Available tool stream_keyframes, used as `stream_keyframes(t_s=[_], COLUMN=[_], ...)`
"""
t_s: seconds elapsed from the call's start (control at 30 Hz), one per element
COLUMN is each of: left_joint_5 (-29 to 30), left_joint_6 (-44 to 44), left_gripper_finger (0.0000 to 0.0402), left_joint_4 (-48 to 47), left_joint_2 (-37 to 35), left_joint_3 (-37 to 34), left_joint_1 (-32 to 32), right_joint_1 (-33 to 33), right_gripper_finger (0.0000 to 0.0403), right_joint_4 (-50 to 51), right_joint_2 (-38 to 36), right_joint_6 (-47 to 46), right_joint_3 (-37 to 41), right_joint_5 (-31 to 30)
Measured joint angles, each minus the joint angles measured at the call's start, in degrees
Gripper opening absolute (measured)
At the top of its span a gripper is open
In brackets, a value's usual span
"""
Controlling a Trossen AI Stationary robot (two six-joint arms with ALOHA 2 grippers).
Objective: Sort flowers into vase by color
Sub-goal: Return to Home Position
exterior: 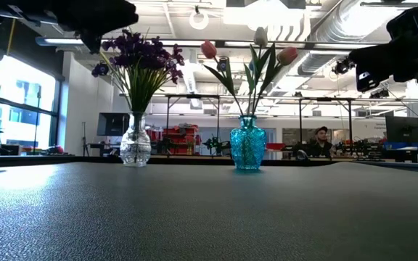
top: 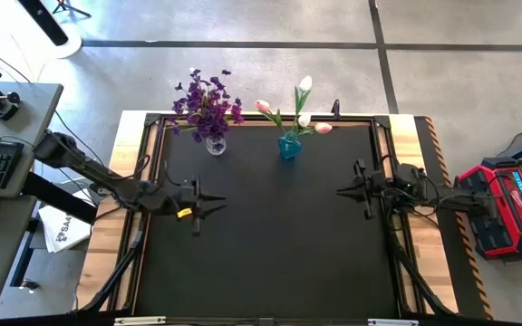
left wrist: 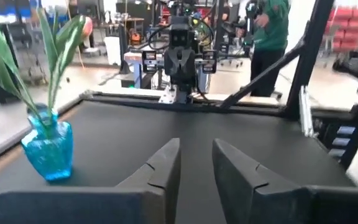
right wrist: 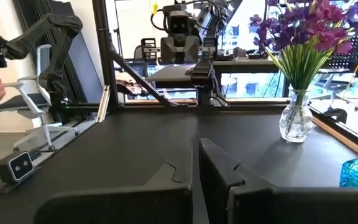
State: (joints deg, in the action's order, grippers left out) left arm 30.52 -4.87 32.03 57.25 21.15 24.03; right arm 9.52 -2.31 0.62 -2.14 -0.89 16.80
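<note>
The purple flowers (top: 207,101) stood in the clear vase (top: 216,145) and the tulips (top: 304,101) in the blue vase (top: 289,147), at the surface's (top: 270,263) far edge. The left gripper (top: 217,205) hovered empty, fingers slightly parted; the right gripper (top: 343,190) hovered empty, fingers together.

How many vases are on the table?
2. The clear glass vase holding purple flowers stands at the black mat's far edge; the blue glass vase of pink and white tulips stands right of it. None hidden.
</note>
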Motion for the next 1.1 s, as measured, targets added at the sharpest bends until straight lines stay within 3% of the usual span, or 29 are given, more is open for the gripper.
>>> stream_keyframes(t_s=[0.13,0.27,0.47,0.73,0.97,1.1], left_joint_5=[3.19,4.59,2.75,-22.27,-27.81,-28.04], left_joint_6=[4.26,5.46,1.16,-0.52,2.88,2.88], left_gripper_finger=[0.0053,0.0018,0.0002,0.0,0.0,0.0], left_joint_4=[-3.9,-6.68,-9.53,-16.05,-24.5,-28.3], left_joint_2=[-4.55,-14.1,-30.1,-44.56,-57.2,-56.77], left_joint_3=[-0.01,-3.51,-12.08,-15.63,-20.54,-20.5], left_joint_1=[0.82,0.11,-7.84,-22.85,-25.52,-24.81], right_joint_1=[-0.02,-0.02,-0.02,-0.02,-0.02,-0.02], right_gripper_finger=[0.0,0.0,0.0,0.0,0.0,0.0], right_joint_4=[0.3,0.49,0.5,0.5,0.52,0.52], right_joint_2=[0.13,0.13,0.15,0.15,0.16,0.13], right_joint_6=[-1.23,-2.38,-2.38,-2.38,-2.38,-2.38], right_joint_3=[0.0,0.0,0.0,0.0,0.0,0.0], right_joint_5=[-1.97,-3.77,-3.87,-3.87,-3.88,-3.89])
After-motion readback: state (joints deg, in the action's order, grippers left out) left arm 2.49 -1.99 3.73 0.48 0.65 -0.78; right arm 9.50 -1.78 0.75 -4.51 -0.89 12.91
